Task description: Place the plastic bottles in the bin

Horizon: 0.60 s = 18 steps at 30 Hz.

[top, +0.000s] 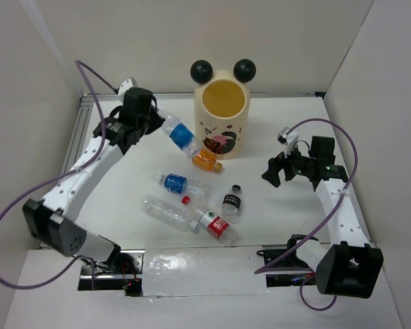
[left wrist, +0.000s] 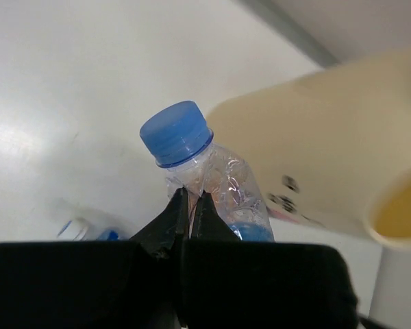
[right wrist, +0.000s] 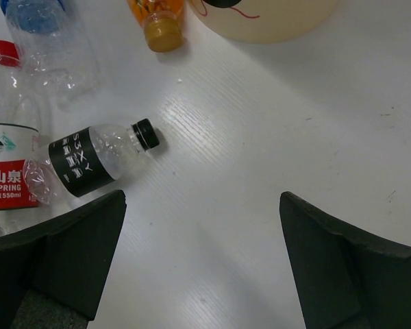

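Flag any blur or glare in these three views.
Left wrist: the bin is smeared soft, the blue-capped bottle is sharp. Top external: glare on the shiny strip at the near edge. Right wrist: crisp, text on the black-label bottle readable, soft shadow by its cap.

Overhead view plus two close wrist views (bin (top: pixel 221 116) in all)

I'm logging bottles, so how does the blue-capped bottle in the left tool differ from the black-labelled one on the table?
The blue-capped bottle is clamped in the left tool beside the bin; the black-labelled bottle lies loose on the table. The first has a blue cap and label, the second black ones. Both are clear plastic.
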Available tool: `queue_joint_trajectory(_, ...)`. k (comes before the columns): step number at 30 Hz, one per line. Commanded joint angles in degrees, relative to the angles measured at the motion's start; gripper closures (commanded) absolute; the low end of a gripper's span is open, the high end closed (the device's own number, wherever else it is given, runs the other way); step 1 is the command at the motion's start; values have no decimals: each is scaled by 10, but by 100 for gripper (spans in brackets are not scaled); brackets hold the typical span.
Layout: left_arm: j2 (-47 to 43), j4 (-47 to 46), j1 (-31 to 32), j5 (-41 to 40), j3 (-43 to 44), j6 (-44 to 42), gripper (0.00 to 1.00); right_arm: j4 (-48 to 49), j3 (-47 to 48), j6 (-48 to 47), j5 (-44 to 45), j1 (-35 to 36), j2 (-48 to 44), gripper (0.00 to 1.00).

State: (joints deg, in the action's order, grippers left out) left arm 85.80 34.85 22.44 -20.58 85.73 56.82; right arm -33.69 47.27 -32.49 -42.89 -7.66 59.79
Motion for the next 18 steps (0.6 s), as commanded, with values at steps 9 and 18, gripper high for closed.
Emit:
queue_joint_trajectory(9,-69,-359,184,-62,37,-361,100,7,-10,-21,-31,-2,5,77)
queue_joint_trajectory(18,113,-707,261,-267,194,-635,100,-16,-31,-65,-12,-2,-18,83)
